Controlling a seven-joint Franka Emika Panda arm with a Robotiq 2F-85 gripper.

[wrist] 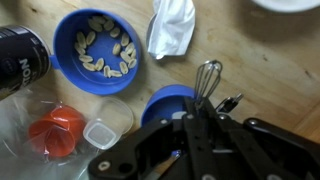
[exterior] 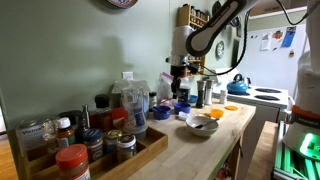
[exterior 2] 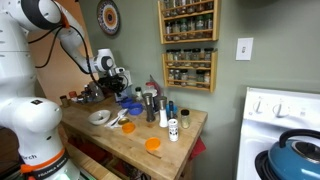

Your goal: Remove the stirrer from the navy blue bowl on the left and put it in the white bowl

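Observation:
In the wrist view the navy blue bowl [wrist: 163, 101] sits on the wooden counter, partly hidden under my gripper [wrist: 192, 118]. The stirrer, a small wire whisk [wrist: 208, 76], sticks out between the fingers with its wire head over the bowl's rim. The fingers look shut on its handle. Only a slice of the white bowl's rim [wrist: 291, 3] shows at the top right. In both exterior views the gripper [exterior: 180, 72] [exterior 2: 118, 78] hangs low over the blue bowl [exterior: 183, 103]. The white bowl [exterior: 202, 123] [exterior 2: 100, 117] stands nearer the counter's front.
A second blue bowl of pale nuts [wrist: 100, 48], a crumpled white cloth [wrist: 172, 25], a dark can [wrist: 20, 62], an orange cup [wrist: 55, 130] and a clear tub [wrist: 105, 125] crowd the bowl. A flat orange dish [exterior 2: 152, 144], bottles and a jar-filled tray [exterior: 95, 140] stand around.

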